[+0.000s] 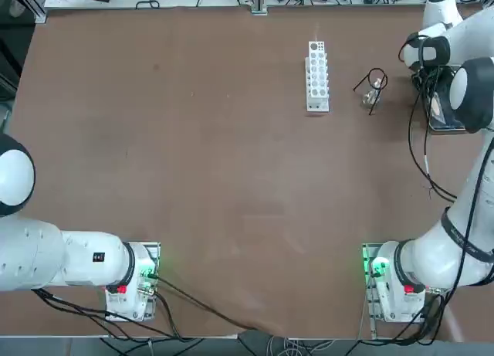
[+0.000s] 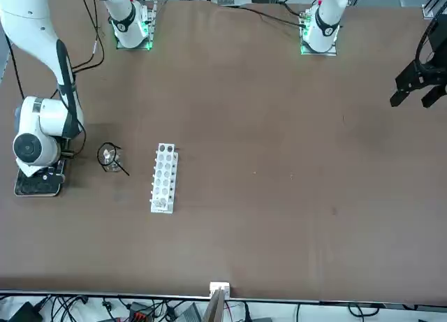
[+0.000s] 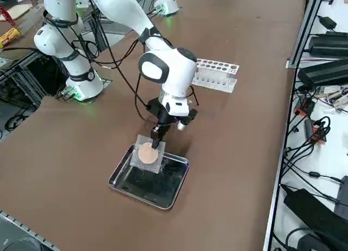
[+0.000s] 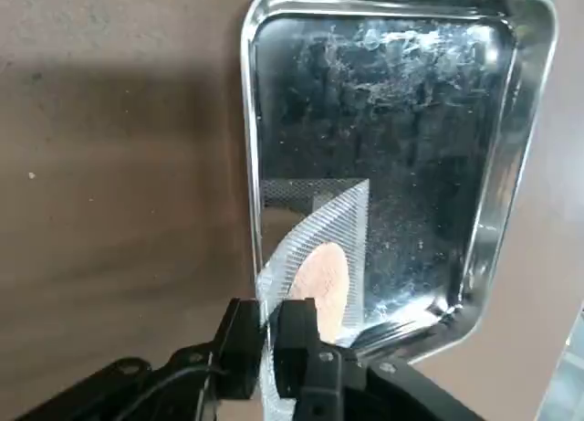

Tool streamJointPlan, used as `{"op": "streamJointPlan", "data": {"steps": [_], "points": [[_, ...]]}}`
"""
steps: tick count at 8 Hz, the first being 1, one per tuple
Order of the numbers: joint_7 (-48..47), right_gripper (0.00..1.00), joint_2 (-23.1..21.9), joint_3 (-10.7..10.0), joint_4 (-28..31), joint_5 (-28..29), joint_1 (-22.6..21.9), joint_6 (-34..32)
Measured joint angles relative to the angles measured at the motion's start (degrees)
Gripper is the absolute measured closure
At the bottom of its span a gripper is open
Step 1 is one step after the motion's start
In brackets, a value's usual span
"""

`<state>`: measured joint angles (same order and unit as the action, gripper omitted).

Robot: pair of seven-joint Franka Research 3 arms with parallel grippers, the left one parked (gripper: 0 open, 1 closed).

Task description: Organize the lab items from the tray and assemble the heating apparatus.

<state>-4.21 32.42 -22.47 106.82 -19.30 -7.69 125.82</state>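
Observation:
The shiny metal tray [image 3: 120, 184] lies at the table's right edge, its dark bottom [image 4: 401, 147] partly under the grey mesh. My right gripper [image 4: 272, 325] is above the tray's near rim, shut on one edge of the square grey mesh [image 4: 324, 257]. The mesh [image 3: 147, 153], with its tan round centre, is tilted and lifted off the tray bottom. The black wire ring stand [image 1: 376, 79] stands on the table between the tray and the rack. The small clear glass burner [image 1: 370, 98] is at the stand; whether it sits fully under the ring I cannot tell.
A white holed test tube rack [image 1: 317, 76] lies left of the ring stand, and also shows in the front view [image 2: 163, 178]. Cables hang from my right arm beside the tray. The table's right edge runs just past the tray.

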Motion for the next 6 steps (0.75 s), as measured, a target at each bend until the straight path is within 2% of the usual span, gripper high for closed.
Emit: {"op": "streamJointPlan", "data": {"steps": [6], "points": [[0.00, 0.96, -0.79, -0.21, -1.86, 0.00, 0.06, -2.32]]}}
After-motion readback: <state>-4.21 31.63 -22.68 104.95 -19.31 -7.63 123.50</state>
